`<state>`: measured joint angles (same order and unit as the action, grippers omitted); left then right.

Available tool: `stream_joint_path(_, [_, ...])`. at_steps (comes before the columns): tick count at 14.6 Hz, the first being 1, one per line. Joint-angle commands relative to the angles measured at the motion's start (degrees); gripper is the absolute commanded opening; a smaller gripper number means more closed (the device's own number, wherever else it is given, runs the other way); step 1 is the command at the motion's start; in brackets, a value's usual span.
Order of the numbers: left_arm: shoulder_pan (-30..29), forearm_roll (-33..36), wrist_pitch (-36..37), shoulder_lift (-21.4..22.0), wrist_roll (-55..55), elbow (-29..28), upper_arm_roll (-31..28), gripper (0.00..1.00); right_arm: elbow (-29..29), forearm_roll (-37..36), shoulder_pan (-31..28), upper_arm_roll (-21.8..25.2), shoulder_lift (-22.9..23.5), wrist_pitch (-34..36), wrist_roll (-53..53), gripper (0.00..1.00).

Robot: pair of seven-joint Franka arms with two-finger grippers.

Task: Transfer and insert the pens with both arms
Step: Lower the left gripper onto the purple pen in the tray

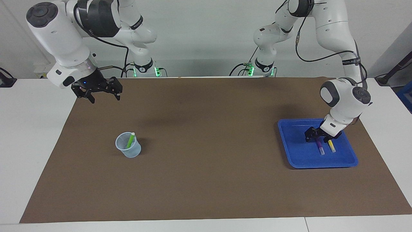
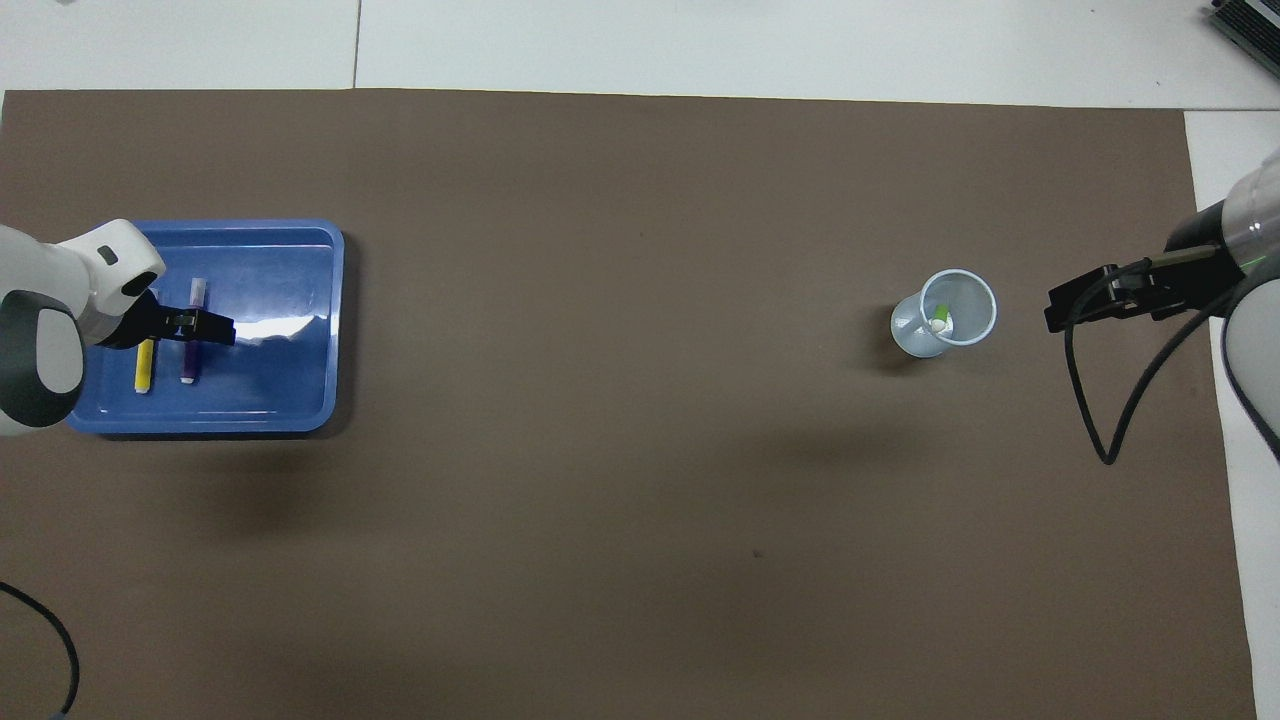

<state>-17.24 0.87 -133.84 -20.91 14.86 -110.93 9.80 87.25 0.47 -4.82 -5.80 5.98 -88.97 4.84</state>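
Two pens [image 1: 324,146] in one tray [image 1: 296,151], one in one cup [image 1: 128,148], both grippers' fingers [image 1: 308,137] spread.

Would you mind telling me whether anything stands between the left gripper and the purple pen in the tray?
Nothing visible does. The left gripper is open, low over the purple pen in the blue tray. The yellow pen lies beside it, apart, not across it.

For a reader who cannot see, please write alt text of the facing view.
The left gripper hangs open over the purple pen in a blue tray, beside a yellow pen. A green pen stands in a clear cup; the right gripper waits open.
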Motion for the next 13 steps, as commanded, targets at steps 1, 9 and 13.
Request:
stream_joint_path(1, [0.3,0.9,-1.9,-0.6,0.0,0.0,-0.2,0.95,1.4,-0.3,-0.2,-0.3,-0.9,-1.4,-0.6,1.0])
stream_joint_path(9, [0.4,1.1,-2.3,-0.8,0.3,-0.3,-0.3,0.78,1.5,-0.3,-0.2,-0.3,-0.9,-1.4,-0.7,1.0])
stream_joint_path(13, [0.3,1.1,-1.5,-0.8,0.4,0.0,-0.3,0.56,1.5,-0.3,-0.1,-0.3,-0.9,-1.5,-0.6,1.0])
